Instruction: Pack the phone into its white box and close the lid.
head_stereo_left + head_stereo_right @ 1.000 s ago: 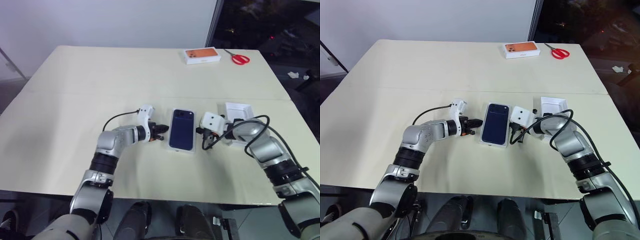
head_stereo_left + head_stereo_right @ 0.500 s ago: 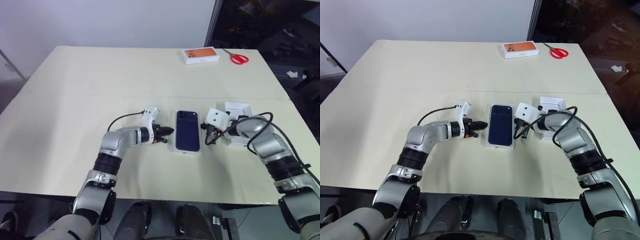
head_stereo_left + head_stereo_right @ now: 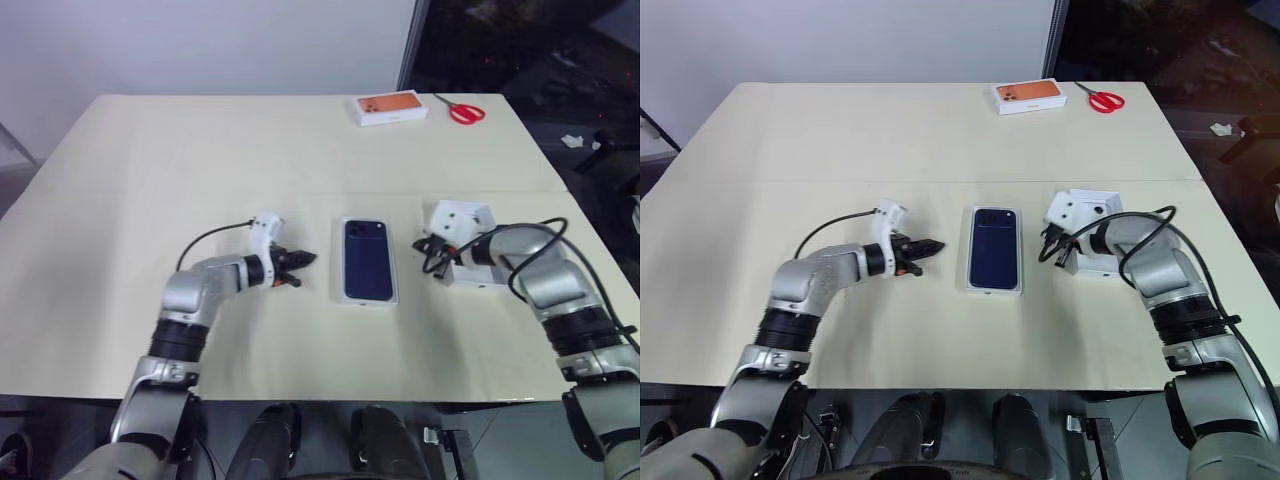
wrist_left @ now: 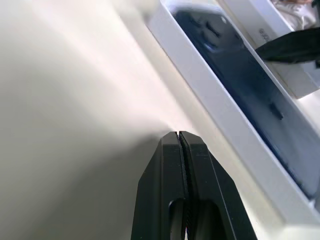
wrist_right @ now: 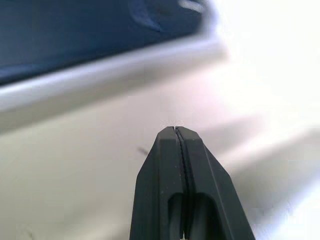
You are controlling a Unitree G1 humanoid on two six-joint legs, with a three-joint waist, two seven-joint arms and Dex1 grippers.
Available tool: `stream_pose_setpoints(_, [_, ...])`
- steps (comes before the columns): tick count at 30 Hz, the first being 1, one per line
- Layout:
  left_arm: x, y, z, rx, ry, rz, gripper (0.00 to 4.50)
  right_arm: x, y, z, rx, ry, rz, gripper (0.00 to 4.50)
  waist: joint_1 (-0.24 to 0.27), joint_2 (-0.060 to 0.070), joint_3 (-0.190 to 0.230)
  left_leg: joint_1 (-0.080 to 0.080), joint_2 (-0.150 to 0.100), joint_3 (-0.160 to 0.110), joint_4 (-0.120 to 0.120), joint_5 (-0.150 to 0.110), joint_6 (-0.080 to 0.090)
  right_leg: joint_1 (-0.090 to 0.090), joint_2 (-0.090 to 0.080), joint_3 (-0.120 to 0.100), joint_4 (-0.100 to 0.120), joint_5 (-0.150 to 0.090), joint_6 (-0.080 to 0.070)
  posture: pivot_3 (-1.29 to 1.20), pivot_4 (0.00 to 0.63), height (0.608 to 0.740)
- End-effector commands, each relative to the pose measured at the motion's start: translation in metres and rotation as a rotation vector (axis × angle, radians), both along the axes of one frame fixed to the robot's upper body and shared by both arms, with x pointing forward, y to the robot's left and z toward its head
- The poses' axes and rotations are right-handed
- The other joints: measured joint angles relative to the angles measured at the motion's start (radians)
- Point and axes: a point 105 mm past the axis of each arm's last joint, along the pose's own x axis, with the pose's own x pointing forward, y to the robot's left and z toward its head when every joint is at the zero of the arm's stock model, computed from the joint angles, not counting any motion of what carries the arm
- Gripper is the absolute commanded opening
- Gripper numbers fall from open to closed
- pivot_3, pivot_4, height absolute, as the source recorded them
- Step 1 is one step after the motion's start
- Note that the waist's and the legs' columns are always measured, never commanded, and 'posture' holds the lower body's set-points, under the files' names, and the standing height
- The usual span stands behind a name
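— Navy-blue phone [image 3: 368, 260]: where is it lying?

— Flat in the white box [image 3: 369, 299], glossy back up, near the middle of the cream table [image 3: 200, 150] and a little toward the near edge. Its camera cluster is at the end that points to the far edge.

— And the lid?

— A white tray [image 3: 470, 270] sits on the table toward the right edge, partly behind the right arm's wrist. I cannot tell from here whether that is the lid or a moulded insert.

— What are the grippers doing?

— The left gripper [image 3: 303, 259] hangs just off the box's left side, pointing at it, fingers pressed together with nothing between them. The left wrist view shows the two black fingers [image 4: 172, 165] closed tip to tip, apart from the box wall. The right gripper [image 5: 175, 131] is likewise closed and empty, aimed at the table beside the box's right side.

— Anything else on the table?

— An orange-printed white box [image 3: 389, 108] and red scissors [image 3: 460, 111] lie close together near the far right corner, well apart from the phone.
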Motion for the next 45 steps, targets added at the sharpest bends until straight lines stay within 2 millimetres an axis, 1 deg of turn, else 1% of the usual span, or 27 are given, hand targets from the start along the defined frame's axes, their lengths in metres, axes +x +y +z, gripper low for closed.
stream_pose_setpoints(1, [0.003, 0.018, 0.033, -0.041, -0.140, -0.001, 0.60, 0.006, 0.005, 0.050, 0.230, -0.054, -0.075, 0.56, -0.004, 0.001, 0.000, 0.000, 0.000, 0.000, 0.000, 0.000, 0.000, 0.000, 0.000, 0.000, 0.000, 0.000, 0.000, 0.00, 0.150, 0.740])
stream_pose_setpoints(3, [0.004, 0.031, 0.041, -0.023, -0.196, 0.002, 1.44, 0.001, 0.009, 0.054, 0.243, -0.029, -0.078, 1.41, -0.005, 0.001, 0.000, 0.000, 0.001, 0.000, -0.001, -0.001, 0.001, -0.001, 0.001, 0.000, 0.000, 0.000, 0.000, 0.00, 0.150, 0.740])
stream_pose_setpoints(5, [0.002, 0.040, 0.047, -0.019, -0.224, -0.004, 2.45, -0.005, 0.010, 0.052, 0.245, 0.009, -0.094, 2.40, -0.003, 0.001, 0.000, 0.000, 0.001, 0.000, -0.001, -0.002, 0.004, -0.001, 0.001, 0.000, 0.000, 0.000, 0.000, 0.00, 0.150, 0.740])
stream_pose_setpoints(6, [0.002, 0.044, 0.049, -0.015, -0.243, -0.008, 2.90, -0.006, 0.008, 0.051, 0.245, 0.024, -0.125, 2.88, -0.003, 0.001, 0.000, 0.000, 0.001, 0.000, -0.001, -0.002, 0.004, -0.001, 0.001, 0.000, 0.000, 0.000, 0.000, 0.00, 0.150, 0.740])
stream_pose_setpoints(7, [0.000, 0.049, 0.051, -0.019, -0.251, -0.011, 3.49, -0.007, 0.004, 0.050, 0.246, 0.045, -0.168, 3.43, -0.002, 0.001, 0.001, -0.001, 0.001, 0.000, -0.001, -0.003, 0.004, -0.001, 0.000, 0.000, 0.000, 0.000, 0.000, 0.00, 0.150, 0.740])
stream_pose_setpoints(9, [-0.002, 0.056, 0.051, -0.010, -0.272, -0.020, 4.49, -0.009, -0.003, 0.047, 0.260, 0.088, -0.253, 4.47, -0.001, 0.001, 0.001, -0.001, 0.001, 0.000, -0.001, -0.003, 0.005, -0.001, 0.000, 0.000, 0.000, 0.000, 0.000, 0.00, 0.150, 0.740])
stream_pose_setpoints(11, [-0.005, 0.061, 0.051, -0.005, -0.287, -0.028, 4.49, -0.011, -0.008, 0.045, 0.265, 0.112, -0.318, 4.47, 0.000, 0.001, 0.001, -0.001, 0.001, 0.000, -0.001, -0.003, 0.005, -0.001, -0.001, 0.001, 0.000, 0.000, 0.000, 0.00, 0.150, 0.740])
stream_pose_setpoints(14, [-0.020, 0.067, 0.054, -0.017, -0.316, -0.080, 4.49, -0.021, -0.010, 0.040, 0.280, 0.179, -0.373, 4.47, 0.003, 0.001, 0.001, -0.001, 0.001, 0.000, -0.001, -0.003, 0.005, -0.002, -0.001, 0.001, 0.000, 0.000, 0.000, 0.00, 0.150, 0.740])
stream_pose_setpoints(17, [-0.029, 0.072, 0.061, -0.014, -0.405, -0.099, 4.49, -0.027, -0.015, 0.039, 0.268, 0.222, -0.454, 4.47, 0.003, 0.002, 0.001, -0.002, 0.001, 0.001, -0.002, -0.003, 0.005, -0.003, -0.001, 0.001, 0.000, 0.000, 0.000, 0.00, 0.150, 0.740])
stream_pose_setpoints(20, [-0.032, 0.078, 0.063, -0.018, -0.447, -0.087, 4.49, -0.032, -0.019, 0.038, 0.290, 0.275, -0.554, 4.47, 0.004, 0.002, 0.001, -0.002, 0.001, 0.001, -0.001, -0.003, 0.005, -0.003, -0.001, 0.001, 0.000, 0.000, -0.001, 0.00, 0.150, 0.740])
stream_pose_setpoints(22, [-0.035, 0.079, 0.061, -0.006, -0.463, -0.093, 4.49, -0.037, -0.020, 0.036, 0.250, 0.303, -0.607, 4.47, 0.003, 0.002, 0.001, -0.002, 0.001, 0.001, -0.001, -0.003, 0.005, -0.003, -0.001, 0.001, 0.000, 0.000, -0.001, 0.00, 0.150, 0.740])
stream_pose_setpoints(24, [-0.037, 0.080, 0.060, 0.001, -0.475, -0.102, 4.49, -0.039, -0.019, 0.033, 0.274, 0.342, -0.628, 4.47, 0.001, 0.002, 0.001, -0.002, 0.001, 0.001, -0.002, -0.003, 0.006, -0.003, -0.001, 0.001, 0.000, 0.000, -0.001, 0.00, 0.150, 0.740])
stream_pose_setpoints(27, [-0.041, 0.079, 0.056, 0.005, -0.478, -0.121, 4.49, -0.036, -0.012, 0.033, 0.302, 0.351, -0.619, 4.47, 0.001, 0.002, 0.001, -0.002, 0.001, 0.001, -0.002, -0.004, 0.006, -0.004, -0.001, 0.002, -0.001, 0.000, -0.001, 0.00, 0.150, 0.740])
stream_pose_setpoints(36, [-0.057, 0.076, 0.050, 0.029, -0.497, -0.162, 4.49, -0.030, -0.009, 0.017, 0.251, 0.354, -0.696, 4.47, -0.002, 0.002, 0.001, -0.002, 0.001, 0.001, -0.001, -0.004, 0.006, -0.003, -0.001, 0.002, 0.000, 0.000, -0.001, 0.00, 0.150, 0.740])
stream_pose_setpoints(38, [-0.061, 0.078, 0.045, 0.057, -0.476, -0.180, 4.49, -0.027, -0.010, 0.018, 0.274, 0.360, -0.713, 4.47, -0.003, 0.002, 0.001, -0.002, 0.001, 0.001, -0.001, -0.004, 0.006, -0.003, -0.001, 0.002, 0.000, 0.000, -0.001, 0.00, 0.150, 0.740])
stream_pose_setpoints(40, [-0.065, 0.080, 0.043, 0.076, -0.470, -0.191, 4.49, -0.024, -0.006, 0.020, 0.305, 0.368, -0.711, 4.47, -0.007, 0.002, 0.001, -0.002, 0.002, 0.002, -0.001, -0.004, 0.006, -0.004, -0.001, 0.002, 0.000, 0.000, -0.001, 0.00, 0.150, 0.740])
stream_pose_setpoints(42, [-0.071, 0.080, 0.044, 0.082, -0.475, -0.210, 4.49, -0.023, -0.001, 0.020, 0.305, 0.372, -0.696, 4.47, -0.016, 0.003, 0.001, -0.002, 0.002, 0.002, -0.001, -0.004, 0.006, -0.004, 0.000, 0.002, 0.000, 0.000, -0.001, 0.00, 0.150, 0.740])
stream_pose_setpoints(45, [-0.076, 0.079, 0.046, 0.098, -0.502, -0.232, 4.49, -0.022, -0.001, 0.017, 0.296, 0.378, -0.711, 4.47, -0.019, 0.003, 0.001, -0.002, 0.002, 0.002, -0.002, -0.004, 0.006, -0.003, 0.000, 0.002, 0.000, 0.000, -0.001, 0.00, 0.150, 0.740])
